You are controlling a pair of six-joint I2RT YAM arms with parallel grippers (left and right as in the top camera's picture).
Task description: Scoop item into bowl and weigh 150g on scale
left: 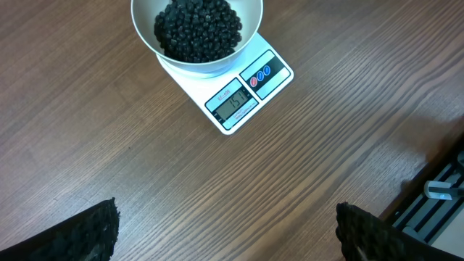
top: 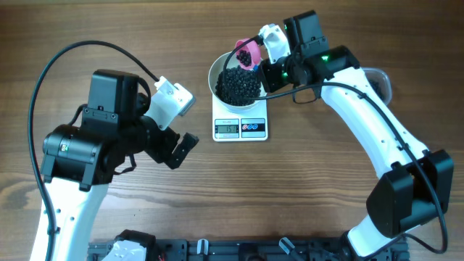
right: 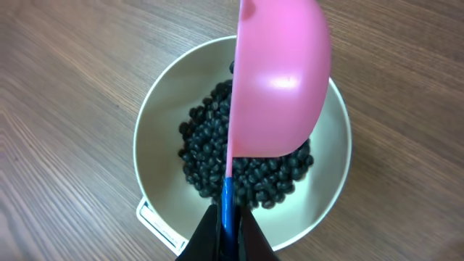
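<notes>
1. One small white scale (top: 241, 125) sits on a wooden table (top: 326, 188)
2. On top of the scale stands the white bowl (top: 213, 72), and it hides the back part of the scale
3. Lots of little black beads (top: 239, 85) lie in a heap inside the bowl
4. Just above the bowl, over the far right side of the scale, hangs a pink scoop (right: 279, 87), tipped on its side, with a few beads in it
5. The right gripper (right: 227, 221) has its jaws closed tight on the scoop's thin handle
6. The left gripper (left: 228, 243) hangs over bare table well to the left of the scale, jaws wide apart, holding nothing
7. The scale's grey screen (left: 233, 101) is on its near edge and shows digits, but they are too small to read for sure
8. A clear tub (top: 382, 80) peeks out from behind the right arm (top: 377, 138), well to the right of the scale
</notes>
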